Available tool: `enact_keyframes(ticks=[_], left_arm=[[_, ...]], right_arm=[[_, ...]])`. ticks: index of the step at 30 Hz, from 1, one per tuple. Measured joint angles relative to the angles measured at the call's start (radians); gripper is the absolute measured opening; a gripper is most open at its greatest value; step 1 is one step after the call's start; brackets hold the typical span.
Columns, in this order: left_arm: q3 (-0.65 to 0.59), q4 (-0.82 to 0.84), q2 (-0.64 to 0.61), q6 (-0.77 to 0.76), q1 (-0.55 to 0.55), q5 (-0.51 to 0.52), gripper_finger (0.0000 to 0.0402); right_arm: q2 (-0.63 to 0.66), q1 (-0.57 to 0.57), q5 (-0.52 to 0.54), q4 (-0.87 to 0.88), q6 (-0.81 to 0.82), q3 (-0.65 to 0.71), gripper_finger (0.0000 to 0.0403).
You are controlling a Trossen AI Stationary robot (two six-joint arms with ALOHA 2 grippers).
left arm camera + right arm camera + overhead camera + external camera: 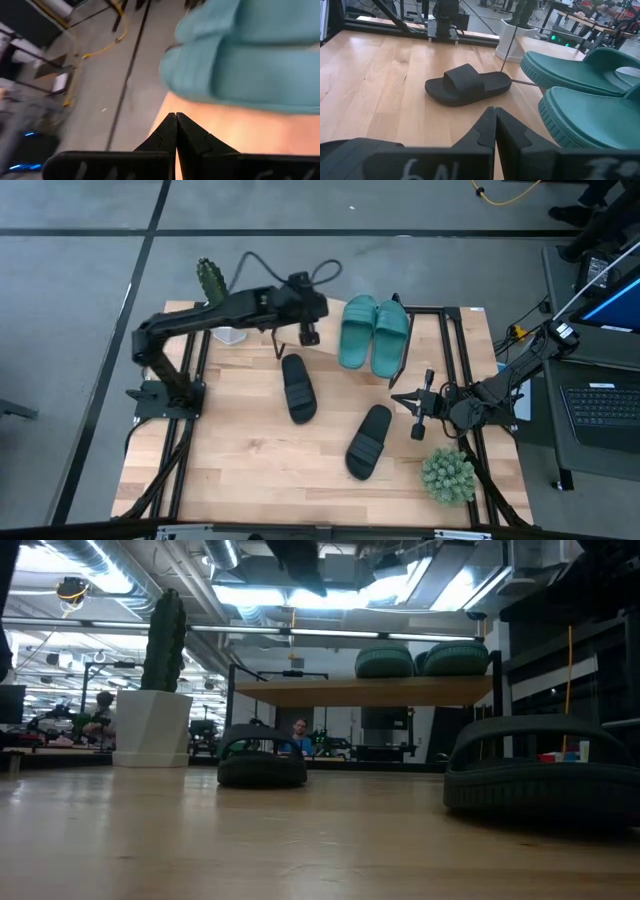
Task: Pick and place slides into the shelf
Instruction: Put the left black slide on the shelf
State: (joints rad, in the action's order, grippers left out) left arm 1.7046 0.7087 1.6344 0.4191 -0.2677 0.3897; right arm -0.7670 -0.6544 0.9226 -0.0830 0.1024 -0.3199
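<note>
The left gripper (pixel 308 337) is seen fully closed on nothing, held above the table at about 11 o'clock of its centre, just beside the teal slides. The right gripper (pixel 418 412) is likewise pinched shut and empty, held well above the table at 3 o'clock.

Two teal slides (pixel 374 332) are seated side by side on the shelf (pixel 452 320) at 12 o'clock. Two black slides remain on the table (pixel 240 460): one black slide (pixel 298 388) near centre, the other black slide (pixel 369 441) at 5 o'clock, close to the right gripper.

Hazards are judged as follows. A descent with closed fingers would push a black slide instead of gripping it. A rubber strap may flex and slip from a shallow pinch. Placement beside the teal pair may nudge them down the slanted board. The small plant (pixel 447 475) at 5 o'clock may be struck by the right arm.
</note>
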Motion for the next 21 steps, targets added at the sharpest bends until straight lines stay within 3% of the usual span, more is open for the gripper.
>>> enact_keyframes(ticks=[4,9,21], left_arm=[[-0.024,0.073,-0.082,-0.072,0.024,-0.052,0.0],[-0.212,0.074,-0.2,-0.173,0.065,-0.051,0.0],[-0.801,-0.332,-0.513,-0.339,0.266,-0.01,0.0]], right_arm=[[0.0,0.0,0.0,0.0,-0.001,0.0,0.0011],[0.0,0.0,0.0,0.005,-0.001,0.0,0.0011],[0.0,0.0,-0.008,-0.016,0.003,0.0,0.0011]])
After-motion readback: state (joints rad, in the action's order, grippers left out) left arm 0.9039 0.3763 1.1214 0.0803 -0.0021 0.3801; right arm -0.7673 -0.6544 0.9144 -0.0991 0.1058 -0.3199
